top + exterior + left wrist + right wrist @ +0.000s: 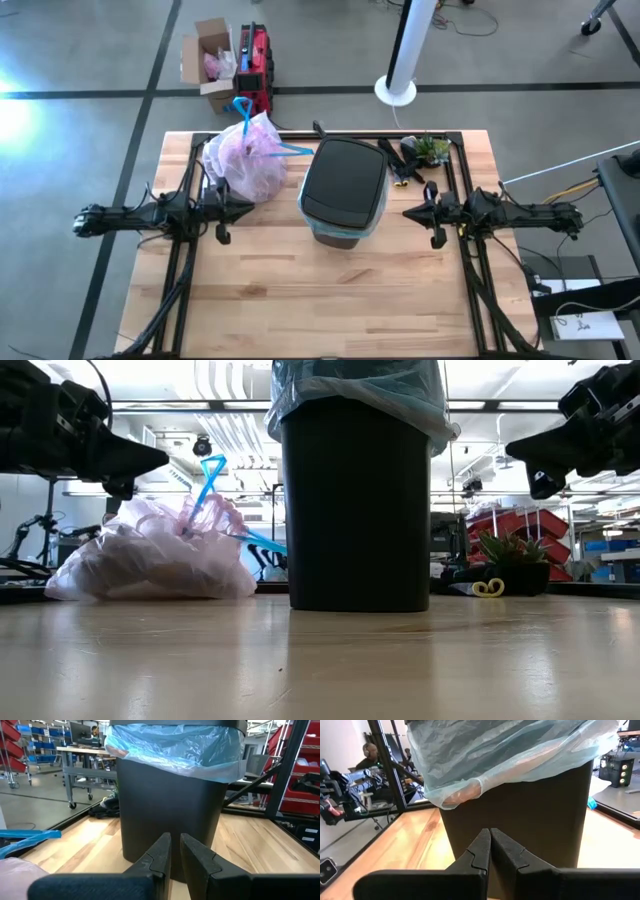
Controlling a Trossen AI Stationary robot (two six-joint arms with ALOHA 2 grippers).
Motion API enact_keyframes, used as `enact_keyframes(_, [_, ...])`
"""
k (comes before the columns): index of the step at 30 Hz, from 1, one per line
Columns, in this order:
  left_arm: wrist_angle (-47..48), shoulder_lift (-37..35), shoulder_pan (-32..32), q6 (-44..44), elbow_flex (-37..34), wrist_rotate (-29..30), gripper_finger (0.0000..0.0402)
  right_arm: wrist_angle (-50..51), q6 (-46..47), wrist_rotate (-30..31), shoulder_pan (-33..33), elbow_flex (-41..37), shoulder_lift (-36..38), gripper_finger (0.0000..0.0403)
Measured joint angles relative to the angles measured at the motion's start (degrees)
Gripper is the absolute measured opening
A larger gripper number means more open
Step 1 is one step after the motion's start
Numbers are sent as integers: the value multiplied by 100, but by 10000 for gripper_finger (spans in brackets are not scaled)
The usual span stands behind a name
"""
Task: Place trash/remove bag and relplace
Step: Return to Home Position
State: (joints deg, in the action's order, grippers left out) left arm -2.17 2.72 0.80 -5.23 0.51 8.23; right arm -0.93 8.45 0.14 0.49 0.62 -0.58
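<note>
My left gripper hangs left of the black plastic trash bin. Its fingers are nearly together with a thin slit between them, holding nothing. My right gripper mirrors it on the bin's right, tips pressed together, also empty.

The bin's lid is down and a light blue translucent liner is folded over the rim.

The thin pinkish-white plastic bag sits on the wooden table left of the bin, just beside my left gripper. It's lumpy and full, and I can't make out the contents.

Handling guess: light, soft, slippery film that tears easily. Grab the gathered neck or the blue drawstring loop, not the belly.
</note>
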Motion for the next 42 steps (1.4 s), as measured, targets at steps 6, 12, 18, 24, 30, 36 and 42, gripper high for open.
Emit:
enact_keyframes(6, [0, 139, 0, -2, -2, 4, 27, 20, 5, -19, 0, 0, -102, 0])
enact_keyframes(12, [0, 377, 0, -35, -2, 9, 27, 24, 50, -20, 0, 0, -185, 0])
enact_keyframes(18, [0, 599, 0, -37, -2, 15, 27, 26, 45, -18, 0, 0, -205, 0])
enact_keyframes(24, [0, 821, 0, -37, -2, 17, 27, 26, 36, -18, 0, 0, -212, 0])
enact_keyframes(30, [0, 1020, 0, -39, -2, 18, 27, 26, 30, -18, 0, 0, -212, 0])
enact_keyframes(36, [0, 1184, 0, -39, -2, 20, 27, 26, 30, -18, 0, -2, -212, 0])
enact_keyframes(42, [-5, 1324, 0, -39, -2, 20, 27, 26, 31, -18, 0, -2, -212, 0])
